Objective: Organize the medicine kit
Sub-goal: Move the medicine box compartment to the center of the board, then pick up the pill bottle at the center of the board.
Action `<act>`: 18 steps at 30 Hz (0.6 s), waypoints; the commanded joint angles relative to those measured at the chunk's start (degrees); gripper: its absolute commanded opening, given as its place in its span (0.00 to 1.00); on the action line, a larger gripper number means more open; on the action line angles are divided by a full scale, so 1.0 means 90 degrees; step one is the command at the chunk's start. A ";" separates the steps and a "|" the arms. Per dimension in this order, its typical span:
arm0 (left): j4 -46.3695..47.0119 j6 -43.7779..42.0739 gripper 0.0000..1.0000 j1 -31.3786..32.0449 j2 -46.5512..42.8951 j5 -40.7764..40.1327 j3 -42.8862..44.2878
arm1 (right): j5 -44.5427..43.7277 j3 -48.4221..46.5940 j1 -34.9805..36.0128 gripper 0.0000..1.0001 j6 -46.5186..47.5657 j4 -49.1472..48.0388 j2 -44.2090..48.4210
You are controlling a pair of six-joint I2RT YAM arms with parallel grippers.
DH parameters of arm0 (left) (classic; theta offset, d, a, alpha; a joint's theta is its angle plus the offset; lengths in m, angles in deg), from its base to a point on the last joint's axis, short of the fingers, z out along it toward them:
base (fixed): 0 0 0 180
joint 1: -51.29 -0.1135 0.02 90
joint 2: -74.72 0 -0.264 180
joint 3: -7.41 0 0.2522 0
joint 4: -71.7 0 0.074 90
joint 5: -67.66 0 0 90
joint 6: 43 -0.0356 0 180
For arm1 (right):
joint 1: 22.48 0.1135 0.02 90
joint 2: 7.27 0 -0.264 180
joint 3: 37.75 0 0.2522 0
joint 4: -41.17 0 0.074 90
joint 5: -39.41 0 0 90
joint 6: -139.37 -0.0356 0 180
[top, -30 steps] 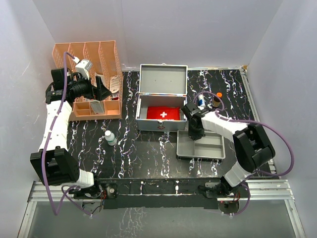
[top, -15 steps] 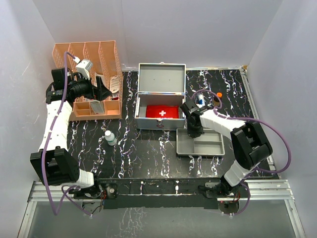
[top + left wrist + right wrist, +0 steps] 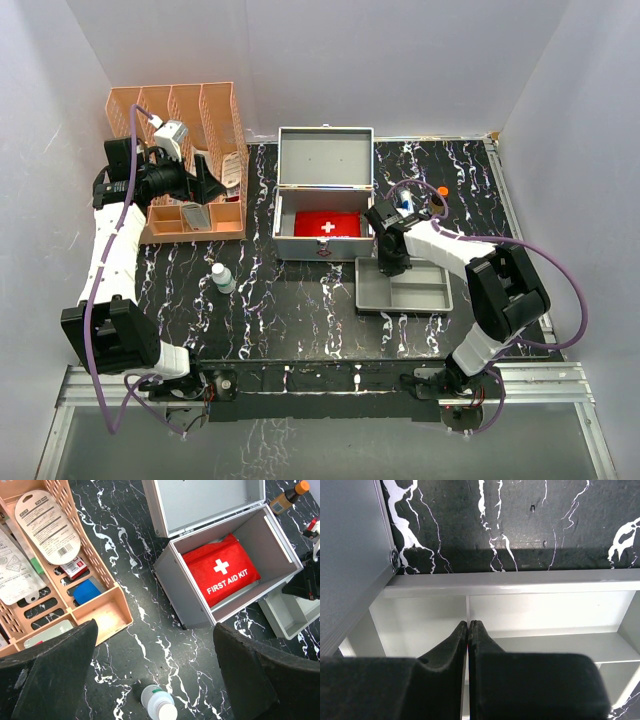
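The medicine kit [image 3: 325, 157] stands open at the table's middle back, its lid upright; the left wrist view shows its grey side wall [image 3: 185, 595]. A red first-aid pouch [image 3: 328, 226] [image 3: 220, 570] lies inside it. A shallow grey divided tray [image 3: 430, 297] sits against the kit's right front corner. My right gripper [image 3: 392, 268] [image 3: 469, 622] reaches down into the tray's far end, shut on the thin divider wall of the tray [image 3: 545, 612]. My left gripper [image 3: 205, 180] [image 3: 155, 630] hangs wide open and empty beside the orange organizer.
An orange slotted organizer [image 3: 190, 110] [image 3: 100, 610] with packets fills the back left. A small white bottle [image 3: 223, 278] [image 3: 159, 705] stands in front of it. An amber bottle with an orange cap [image 3: 438, 203] [image 3: 286, 496] and a blue-capped item [image 3: 405, 203] stand behind the tray.
The right gripper has drawn the tray a little to the left and back, and the kit has shifted slightly left and back with it. The left arm has not moved.
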 commanded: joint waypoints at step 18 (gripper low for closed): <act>-0.0863 -0.1156 0.98 0.0025 -0.0734 -0.0045 -0.0451 | -0.0035 -0.1029 -0.0044 0.50 0.0131 0.0193 0.1535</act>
